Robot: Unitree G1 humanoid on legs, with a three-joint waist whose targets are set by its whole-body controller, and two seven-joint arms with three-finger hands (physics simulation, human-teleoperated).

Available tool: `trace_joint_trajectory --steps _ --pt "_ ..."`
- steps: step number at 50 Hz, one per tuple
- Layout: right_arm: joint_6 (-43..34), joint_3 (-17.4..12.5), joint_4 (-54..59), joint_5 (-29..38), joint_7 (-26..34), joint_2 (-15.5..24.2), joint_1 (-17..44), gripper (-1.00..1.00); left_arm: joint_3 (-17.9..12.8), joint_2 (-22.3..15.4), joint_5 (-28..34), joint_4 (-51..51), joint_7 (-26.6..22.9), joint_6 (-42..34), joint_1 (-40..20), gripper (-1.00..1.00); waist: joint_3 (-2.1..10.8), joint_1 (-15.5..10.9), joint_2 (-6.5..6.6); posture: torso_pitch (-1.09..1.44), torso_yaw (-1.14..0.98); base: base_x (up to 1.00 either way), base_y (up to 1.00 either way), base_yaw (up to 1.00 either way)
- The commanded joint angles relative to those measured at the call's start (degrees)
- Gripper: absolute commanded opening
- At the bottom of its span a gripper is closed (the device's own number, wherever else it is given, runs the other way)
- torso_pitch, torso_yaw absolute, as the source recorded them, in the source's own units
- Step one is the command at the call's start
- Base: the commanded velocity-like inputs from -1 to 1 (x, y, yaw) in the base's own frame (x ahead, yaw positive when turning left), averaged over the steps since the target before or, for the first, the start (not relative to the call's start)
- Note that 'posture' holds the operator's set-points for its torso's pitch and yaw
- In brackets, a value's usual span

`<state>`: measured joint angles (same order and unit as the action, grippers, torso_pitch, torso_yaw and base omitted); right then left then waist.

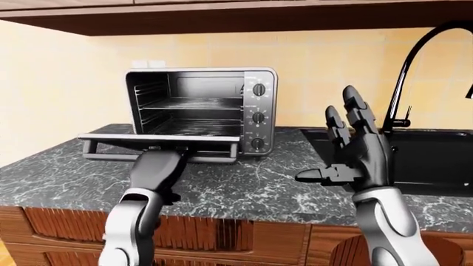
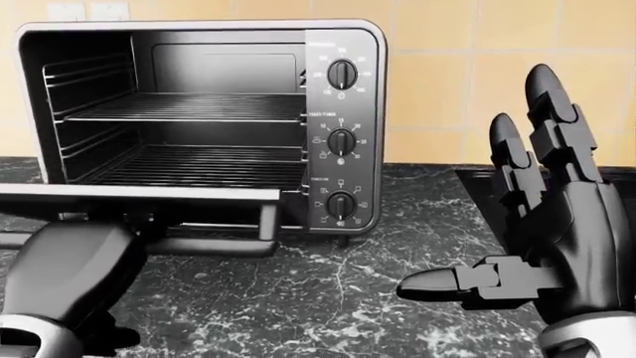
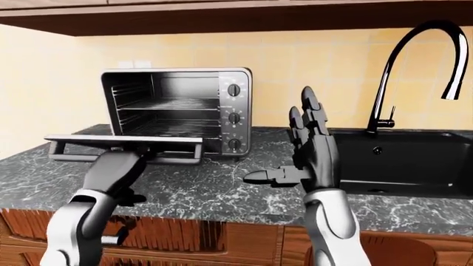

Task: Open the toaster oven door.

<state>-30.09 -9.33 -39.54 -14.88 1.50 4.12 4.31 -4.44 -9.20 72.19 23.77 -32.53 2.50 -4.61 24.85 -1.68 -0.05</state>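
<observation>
The silver toaster oven [image 1: 257, 105] stands on the dark marble counter [image 1: 244, 191], left of centre in the left-eye view. Its door [image 1: 159, 139] is partly open, slanting up toward its handle edge, and the two wire racks inside [image 2: 189, 108] show. My left hand [image 1: 164, 158] reaches up to the door's handle bar [image 1: 214, 158] from below. Its fingers are hidden under the door. My right hand [image 1: 329, 138] is raised to the right of the oven, open with fingers spread, and holds nothing.
A black sink [image 1: 436, 160] with a tall black faucet [image 1: 414, 61] is set into the counter at the right. A wooden upper cabinet [image 1: 222, 16] hangs above. A yellow tiled wall with an outlet [image 1: 148, 64] stands behind the oven.
</observation>
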Motion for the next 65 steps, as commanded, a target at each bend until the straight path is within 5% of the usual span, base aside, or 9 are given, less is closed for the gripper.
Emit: trace_joint_trajectory --steps 1,24,30,44,65 --pt "1.54 -0.17 -1.29 -0.28 0.14 0.23 1.33 1.00 -1.07 0.33 -0.81 2.35 0.66 -1.15 0.33 0.43 -0.63 0.06 -0.07 -0.68 0.00 0.00 0.00 0.00" --pt "2.48 -0.51 -0.99 -0.42 0.49 0.17 0.41 1.00 -6.45 3.58 -3.97 13.63 -0.07 3.14 13.24 0.50 -0.21 0.63 0.18 -0.68 0.00 0.00 0.00 0.00" --pt "2.86 -0.47 -0.64 -0.36 0.58 0.15 0.42 1.00 -8.60 4.28 -4.48 10.77 4.44 7.05 16.68 0.51 -0.05 0.97 0.24 -0.68 0.00 0.00 0.00 0.00" --pt "2.91 -0.29 -0.65 -0.24 0.57 0.04 0.26 1.00 -7.33 7.87 -2.29 9.27 8.56 12.07 25.45 0.55 0.28 1.15 0.42 -0.68 0.00 0.00 0.00 0.00" --pt "4.22 -0.12 0.10 0.10 1.02 -0.26 -0.52 1.00 -7.44 8.49 1.32 3.86 6.57 17.90 30.98 1.00 0.53 1.72 0.60 -0.68 0.00 0.00 0.00 0.00"
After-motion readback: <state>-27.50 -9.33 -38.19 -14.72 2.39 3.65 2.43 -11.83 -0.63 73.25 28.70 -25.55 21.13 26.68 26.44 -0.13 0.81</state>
